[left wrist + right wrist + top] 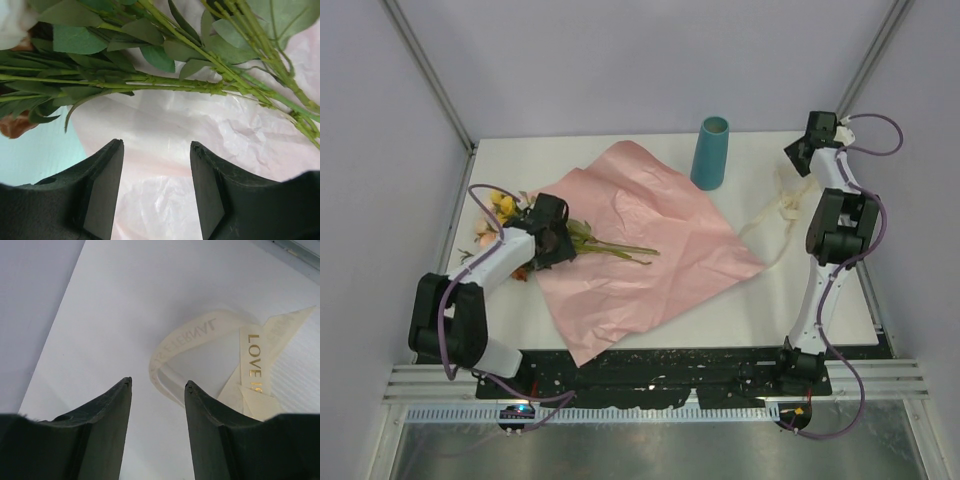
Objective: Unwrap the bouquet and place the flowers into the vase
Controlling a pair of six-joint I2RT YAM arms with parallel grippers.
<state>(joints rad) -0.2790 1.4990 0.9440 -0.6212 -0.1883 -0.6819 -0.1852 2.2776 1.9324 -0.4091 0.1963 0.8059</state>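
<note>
Top view: pink paper sheet (650, 240) spread flat on white tabletop (774, 302). Flowers (603, 245) lie across sheet's left edge, blooms off it. Left claw (555, 240) over stems. Teal vase (711, 152) upright at sheet's far corner. Cream ribbon (785, 205) right of sheet, right claw (798, 150) above it.

Left wrist: claw (156, 147) apart, empty, stems just beyond tips.

Right wrist: claw (158, 382) apart, empty, ribbon beyond.

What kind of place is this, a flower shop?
Probably not: it looks like a robot test booth. A left arm and right arm are mounted at a white table, inside plain walls.
</note>
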